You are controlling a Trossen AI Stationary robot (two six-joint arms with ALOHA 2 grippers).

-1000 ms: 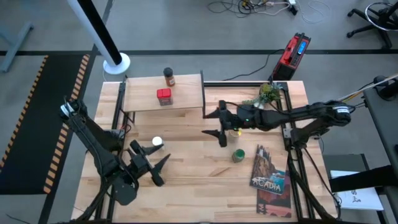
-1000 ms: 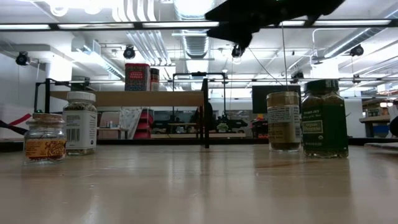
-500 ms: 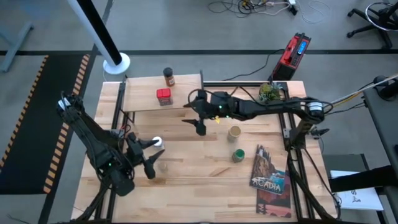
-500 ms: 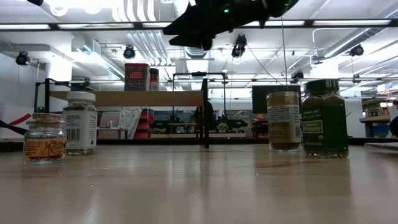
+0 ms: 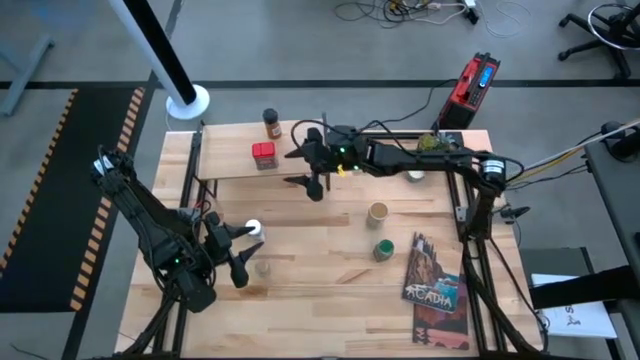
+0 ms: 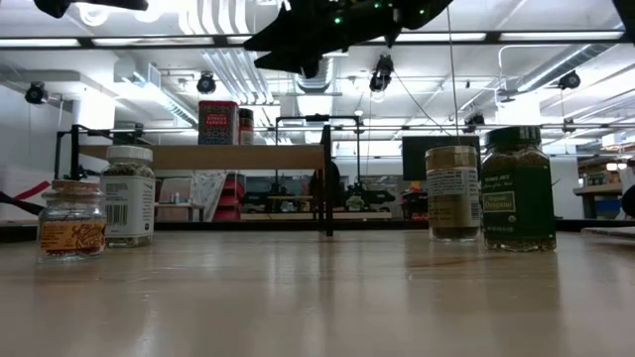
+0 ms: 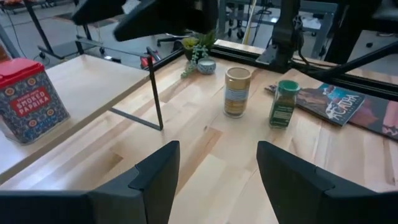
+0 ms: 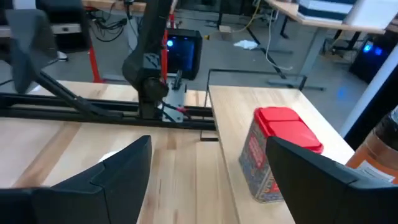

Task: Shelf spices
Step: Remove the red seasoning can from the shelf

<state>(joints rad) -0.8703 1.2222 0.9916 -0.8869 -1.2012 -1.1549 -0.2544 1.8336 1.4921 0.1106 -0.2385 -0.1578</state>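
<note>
Reaching over the shelf's (image 5: 262,152) near-right corner, our right gripper (image 5: 306,168) hangs above it with its fingers spread wide and nothing between them. Closest ahead of those fingers stands the red square tin (image 8: 276,151), upright on the shelf top; just past it, at the back edge, sits the dark-capped brown jar (image 5: 271,124). So two spices look shelved and four appear to remain on the tabletop (image 5: 330,290).

Behind this gripper, back toward its own arm's base, the tan cylindrical canister (image 5: 377,212) and the green-lidded jar (image 5: 383,249) stand near each other, with the Acadia book (image 5: 435,287) beyond them.

Our left gripper (image 5: 236,254) is high over the table on the other side, jaws also parted and empty. The white-capped clear jar (image 5: 253,229) stands well below one finger; the low view shows a second small jar (image 6: 71,221) next to it, which we cannot place clearly from above.

We judge the risks as follows. The right fingers hover close to the red tin, so a sweep toward it could knock it over or push it into the brown jar. The left fingers are well above the white-capped jar rather than around it; closing from here would not touch the jar.
</note>
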